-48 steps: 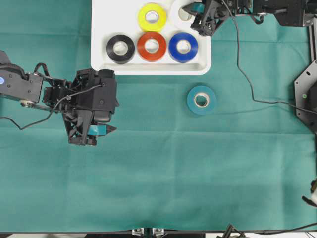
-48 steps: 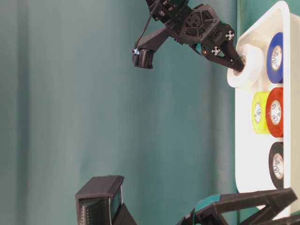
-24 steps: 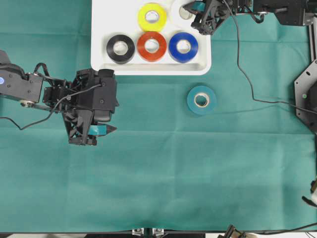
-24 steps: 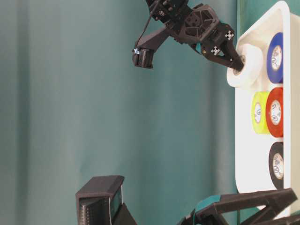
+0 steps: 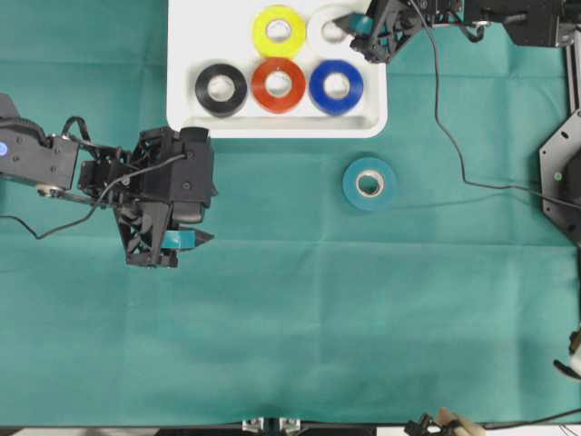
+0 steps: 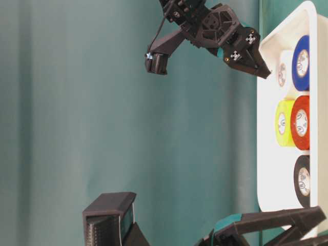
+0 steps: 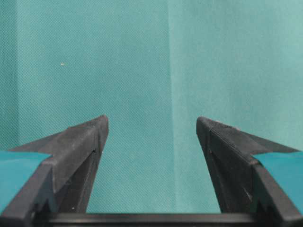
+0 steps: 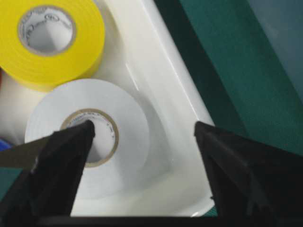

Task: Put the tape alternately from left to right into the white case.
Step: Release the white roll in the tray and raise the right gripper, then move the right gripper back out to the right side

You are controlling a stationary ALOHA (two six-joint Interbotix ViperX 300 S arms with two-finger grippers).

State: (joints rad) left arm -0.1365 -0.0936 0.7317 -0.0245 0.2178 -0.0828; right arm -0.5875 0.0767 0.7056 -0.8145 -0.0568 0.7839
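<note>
Since a second ago the right gripper [image 5: 356,22] has let go of the white roll [image 5: 327,29]: then its fingers were clenched on the roll's edge with the roll tipped up against the rim, and now they stand spread, and the roll lies flat in the top right corner of the white case [image 5: 186,36]. From the right wrist view one finger [image 8: 61,165] hangs over the roll's pale core while the other [image 8: 236,165] sits out past the case's rim — the white roll [image 8: 87,142] lies between them, gripped by neither.

Inside the case the yellow roll [image 5: 280,31] lies just left of the white one, close beside it. In front of them runs a row of three: black roll [image 5: 221,89], red-orange roll [image 5: 279,84] and blue roll [image 5: 337,85], side by side, the red-orange and blue very close together. The teal roll [image 5: 369,183] lies flat on the green-covered desk [image 5: 363,318], outside the case and a little below its lower right corner.

The left gripper [image 5: 182,240] has not shifted; it sits over bare cloth well left of the teal roll, its fingers [image 7: 75,151] released and wide apart with nothing between them — only the green cloth shows in the gap.
</note>
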